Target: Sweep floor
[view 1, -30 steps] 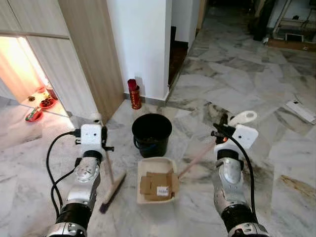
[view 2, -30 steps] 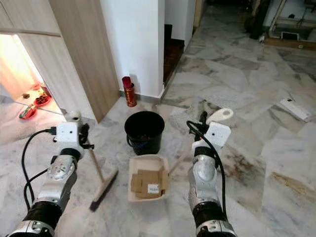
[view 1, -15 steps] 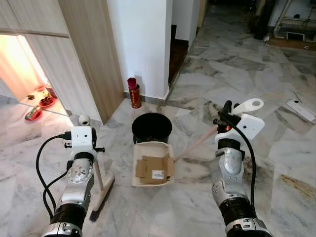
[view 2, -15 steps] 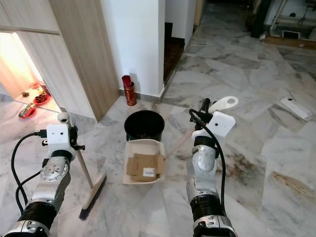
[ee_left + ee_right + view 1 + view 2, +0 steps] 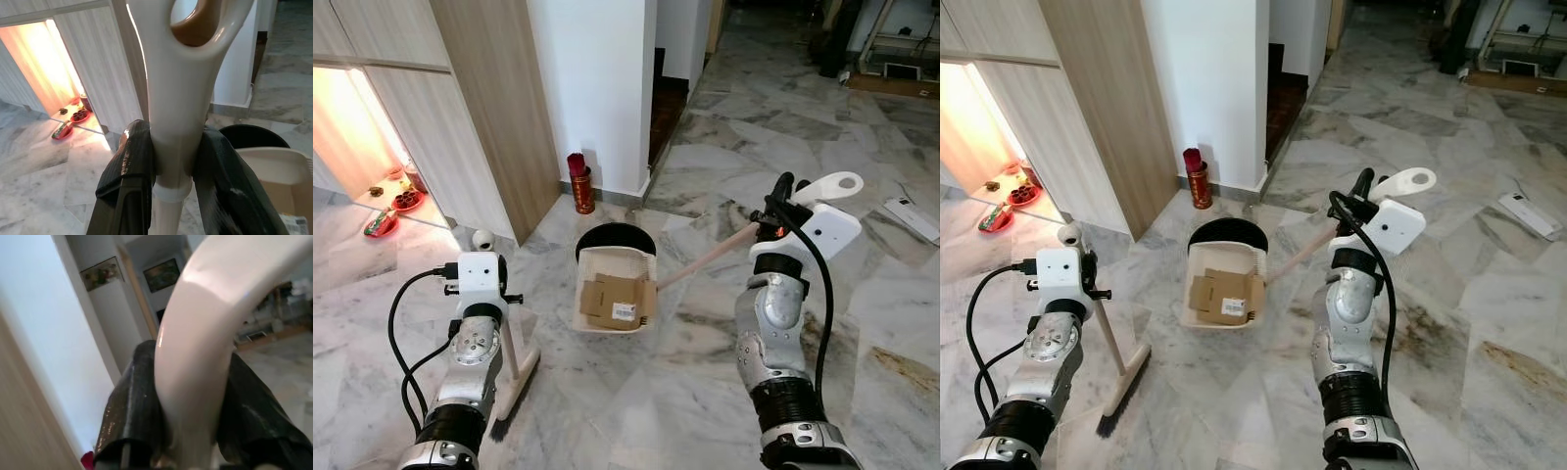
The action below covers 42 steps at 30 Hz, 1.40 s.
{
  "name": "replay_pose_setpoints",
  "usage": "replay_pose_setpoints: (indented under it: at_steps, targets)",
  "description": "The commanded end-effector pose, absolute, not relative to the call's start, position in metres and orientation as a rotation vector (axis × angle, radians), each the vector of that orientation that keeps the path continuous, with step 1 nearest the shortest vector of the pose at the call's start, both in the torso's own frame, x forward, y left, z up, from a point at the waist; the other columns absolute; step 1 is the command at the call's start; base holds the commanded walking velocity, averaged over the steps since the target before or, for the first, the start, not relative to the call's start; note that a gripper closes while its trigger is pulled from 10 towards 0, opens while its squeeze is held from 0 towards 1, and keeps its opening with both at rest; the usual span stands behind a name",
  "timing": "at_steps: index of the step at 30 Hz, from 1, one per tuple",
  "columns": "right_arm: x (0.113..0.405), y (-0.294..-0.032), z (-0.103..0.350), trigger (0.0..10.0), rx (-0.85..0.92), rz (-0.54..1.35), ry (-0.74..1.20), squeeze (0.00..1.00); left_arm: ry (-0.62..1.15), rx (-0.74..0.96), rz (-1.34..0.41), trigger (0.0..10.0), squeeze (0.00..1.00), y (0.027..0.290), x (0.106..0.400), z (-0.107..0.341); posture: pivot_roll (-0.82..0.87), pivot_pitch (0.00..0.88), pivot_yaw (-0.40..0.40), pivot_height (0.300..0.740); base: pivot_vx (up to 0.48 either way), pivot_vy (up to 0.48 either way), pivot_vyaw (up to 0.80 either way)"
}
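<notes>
A cream dustpan with flat cardboard pieces in it hangs tilted just over the black bucket, covering most of its mouth. Its long wooden handle runs up to my right gripper, which is shut on the white grip end. My left gripper is shut on the white top of the broom handle. The broom stands nearly upright at my left, its head resting on the marble floor.
A red canister stands against the white pillar behind the bucket. A wooden cabinet and a lit alcove with red dishes are at the left. A white flat object lies on the floor at far right.
My right gripper has lifted the dustpan off the floor and carried it forward over the bucket. My left gripper has drawn the broom to the left and stood it more upright.
</notes>
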State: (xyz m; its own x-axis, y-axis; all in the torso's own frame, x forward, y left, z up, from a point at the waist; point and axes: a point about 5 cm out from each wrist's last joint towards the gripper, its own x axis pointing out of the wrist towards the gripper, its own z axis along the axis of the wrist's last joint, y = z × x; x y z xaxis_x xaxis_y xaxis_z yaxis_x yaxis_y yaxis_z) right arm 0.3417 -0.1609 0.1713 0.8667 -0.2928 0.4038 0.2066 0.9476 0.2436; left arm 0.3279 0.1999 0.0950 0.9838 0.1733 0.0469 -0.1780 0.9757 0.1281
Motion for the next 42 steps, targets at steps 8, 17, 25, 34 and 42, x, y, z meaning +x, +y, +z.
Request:
replay_pose_setpoints:
  at_steps: [8,17,25,34,42]
  targets:
    - [0.346,-0.163,0.203,10.0,0.158,-0.217,-0.562,0.00,-0.114,0.151,0.142,10.0,0.00,0.194,0.334,0.110,0.01,0.000,0.048,0.740,0.000,0.000,0.00]
    - [0.349,-0.163,0.202,10.0,0.126,-0.183,-0.546,0.00,-0.123,0.158,0.133,10.0,0.00,0.193,0.334,0.111,-0.02,0.000,0.031,0.740,0.000,0.000,0.00]
    - [0.350,-0.160,0.210,10.0,0.104,-0.144,-0.567,0.00,-0.123,0.167,0.122,10.0,0.00,0.194,0.334,0.111,0.00,0.000,0.050,0.740,0.000,0.000,0.00]
    - [0.347,-0.162,0.218,10.0,0.076,-0.118,-0.606,0.00,-0.140,0.181,0.109,10.0,0.00,0.195,0.336,0.116,0.02,0.000,0.060,0.740,0.000,0.000,0.00]
    - [0.345,-0.166,0.224,10.0,0.068,-0.123,-0.633,0.00,-0.143,0.189,0.090,10.0,0.00,0.193,0.335,0.116,0.01,0.000,0.069,0.740,0.000,0.000,0.00]
